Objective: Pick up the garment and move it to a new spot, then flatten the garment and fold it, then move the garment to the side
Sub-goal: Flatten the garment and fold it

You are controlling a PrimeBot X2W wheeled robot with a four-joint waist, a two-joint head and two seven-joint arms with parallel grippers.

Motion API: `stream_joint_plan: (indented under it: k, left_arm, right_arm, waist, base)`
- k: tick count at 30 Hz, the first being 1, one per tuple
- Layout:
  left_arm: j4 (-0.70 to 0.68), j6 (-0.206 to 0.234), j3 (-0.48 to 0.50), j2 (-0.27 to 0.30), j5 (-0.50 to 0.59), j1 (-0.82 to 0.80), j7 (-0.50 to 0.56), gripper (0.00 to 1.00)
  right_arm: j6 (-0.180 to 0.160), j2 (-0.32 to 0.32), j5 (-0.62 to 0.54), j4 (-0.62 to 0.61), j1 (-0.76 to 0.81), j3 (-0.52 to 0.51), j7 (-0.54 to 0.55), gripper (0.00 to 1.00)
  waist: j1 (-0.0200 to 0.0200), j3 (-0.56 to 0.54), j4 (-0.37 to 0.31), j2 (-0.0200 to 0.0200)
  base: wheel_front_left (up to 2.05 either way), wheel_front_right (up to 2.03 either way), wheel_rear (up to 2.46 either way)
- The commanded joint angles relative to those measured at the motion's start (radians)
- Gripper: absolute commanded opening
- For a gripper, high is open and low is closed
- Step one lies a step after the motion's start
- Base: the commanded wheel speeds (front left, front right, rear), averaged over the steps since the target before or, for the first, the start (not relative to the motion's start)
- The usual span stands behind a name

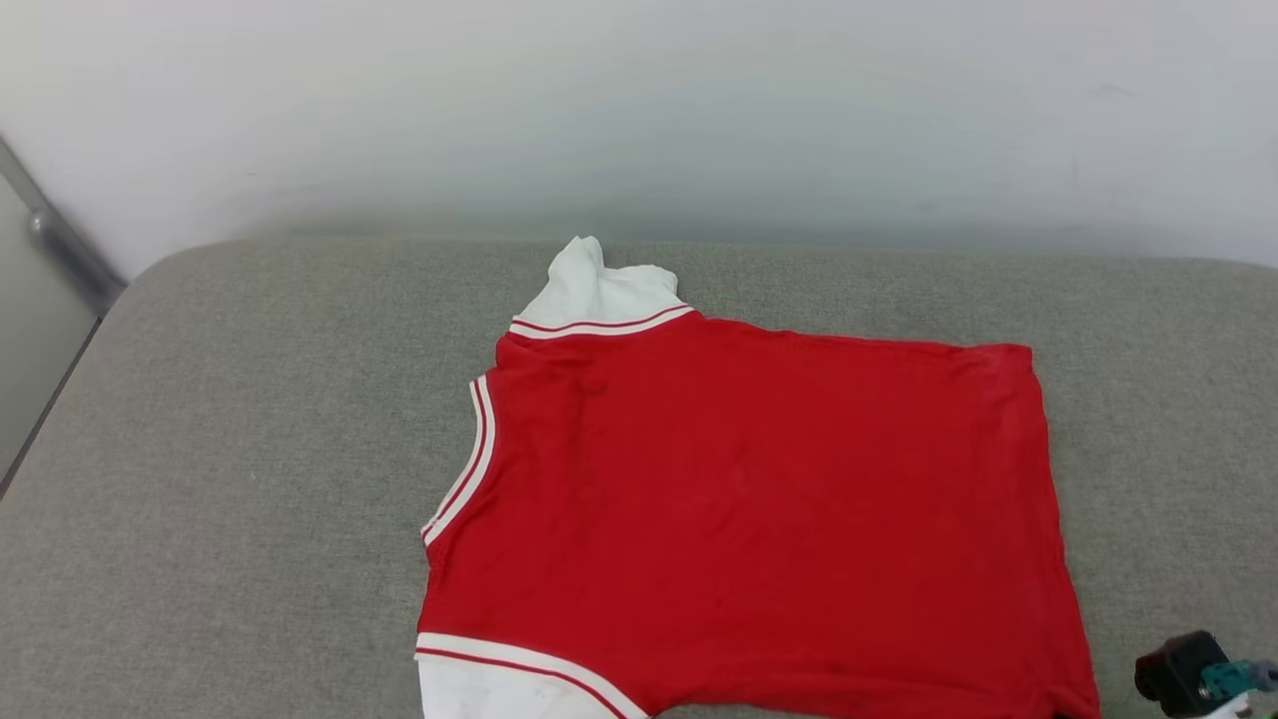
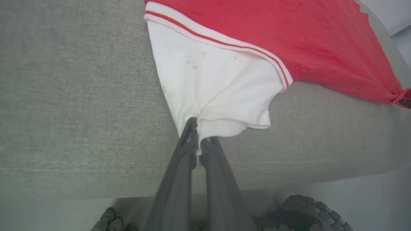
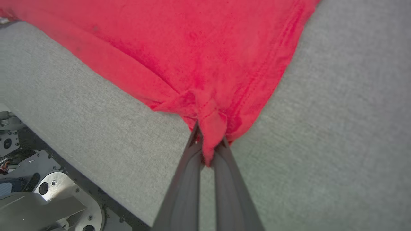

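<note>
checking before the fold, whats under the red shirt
The garment lies spread on the grey cushion, which shows around it. The plain red cloth hides the patch beneath, so anything lying between shirt and cushion, and any print on its underside, cannot be seen.

garment [image 1: 759, 519] on cushion [image 1: 250, 449] — centre-right, wall [image 1: 639, 100] behind

Left gripper [image 2: 201, 131] had two long dark grey fingers [image 2: 179, 179], matte, tapering to tips with slotted cut-outs. Right gripper [image 3: 208, 136] looked the same, plain dark grey. Black treaded wheel [image 2: 310, 210] sat low in the left wrist view. Base plates [image 3: 48, 189] were silver metal with round holes, small screws and a black frame. Wrist block [image 1: 1183, 671] was black with a teal fitting.
</note>
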Motion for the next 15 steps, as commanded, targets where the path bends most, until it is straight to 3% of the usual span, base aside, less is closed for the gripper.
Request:
stream_joint_plan:
  k: [1,7,15]
  left_arm:
    - [-0.006,0.005,-0.001,-0.006,-0.011,0.019,-0.004,0.0]
    - [-0.008,0.0,-0.007,0.014,0.011,0.013,-0.011,0.0]
    - [-0.014,-0.029,0.001,0.065,0.118,-0.163,0.012,0.0]
  right_arm:
    - [-0.001,0.007,-0.015,-0.034,0.062,-0.049,0.019,0.0]
    - [-0.001,0.043,-0.079,-0.122,0.167,-0.201,0.094,0.0]
    - [-0.001,0.109,-0.153,-0.219,0.16,-0.349,0.163,0.0]
  waist:
    - [0.0003,-0.004,0.0,0.0]
    - [0.0003,0.0,-0.002,0.0]
    - [0.0003,0.032,0.009,0.0]
  base:
    - [0.0,0.0,0.0]
    - [0.0,0.0,0.0]
    - [0.0,0.0,0.0]
